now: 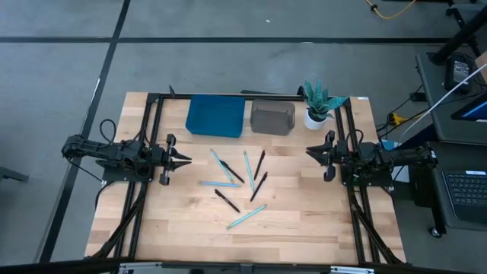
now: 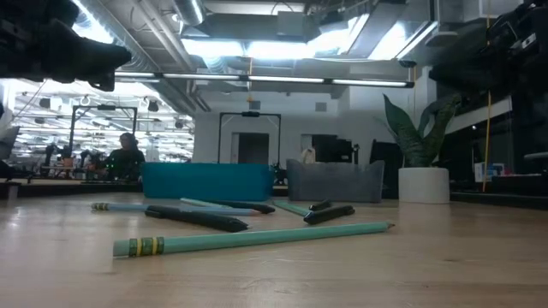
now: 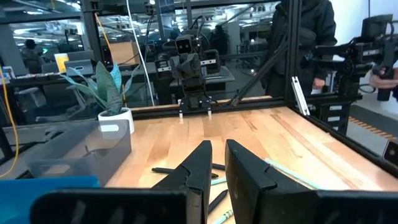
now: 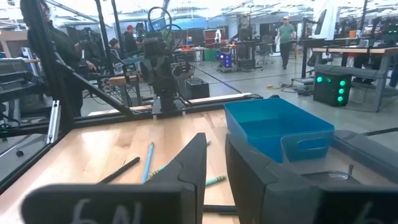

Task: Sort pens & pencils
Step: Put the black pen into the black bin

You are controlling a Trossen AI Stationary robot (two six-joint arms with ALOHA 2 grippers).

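Pens point(image 1: 259, 164) and pencils point(image 1: 246, 217) lie mixed mid-frame, unsorted; left gripper point(image 1: 185, 160) and right gripper point(image 1: 311, 151) wait at the sides, slightly parted, empty.

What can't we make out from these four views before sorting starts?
- Inside of the grey bin: low view shows only its walls; the high view leaves its contents unclear.
- Left hand blocks the pile just ahead in its wrist view.
- Right hand does likewise.
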